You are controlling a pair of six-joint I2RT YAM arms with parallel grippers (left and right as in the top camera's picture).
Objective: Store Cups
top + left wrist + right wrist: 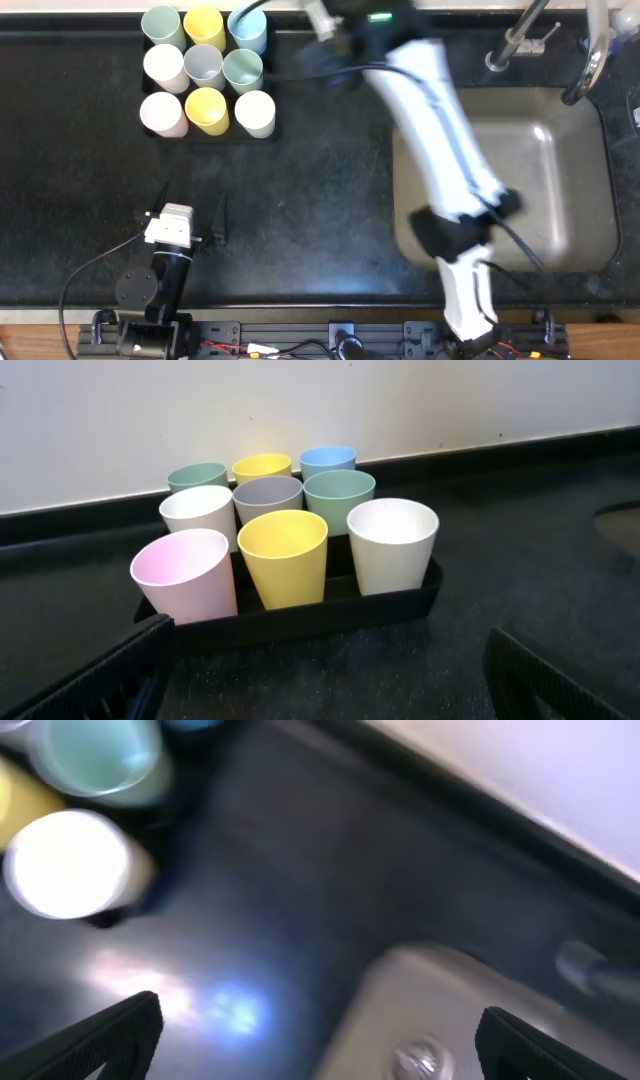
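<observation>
Top view: nine cups (205, 68) stand upright, three by three, in a black tray (400, 598) on the dark worktop (300, 200). Every slot is filled, so storing looks done or close to it, as far as I can judge.

Handling, by judgement: thin-walled plastic tumblers, light and stiff enough for a firm pinch. They are smooth and tapered, so a side grip may slide upward. They are packed with walls near touching, leaving no room for a finger between neighbours. Best hold is over the rim, one finger inside and one outside, on an outer cup's free side. Unlikely to break, but easy to tip or knock into a neighbour.

Left claw (330, 650): fingers spread wide, nothing between them. The tray lies straight ahead of it, near but apart. The row closest to this claw is the pink cup (185, 575), yellow cup (285, 555) and white cup (392, 545). The grey, mint and blue ones stand farther behind, toward the wall (300, 410).

Right claw (315, 1025): fingers spread, holding nothing. It hangs above the worktop between the tray and the sink (450, 1010), just beside the tray's corner. The white cup and a mint cup (95, 755) sit below it to one side, not between the fingers. The sink rim is on the other side.
</observation>
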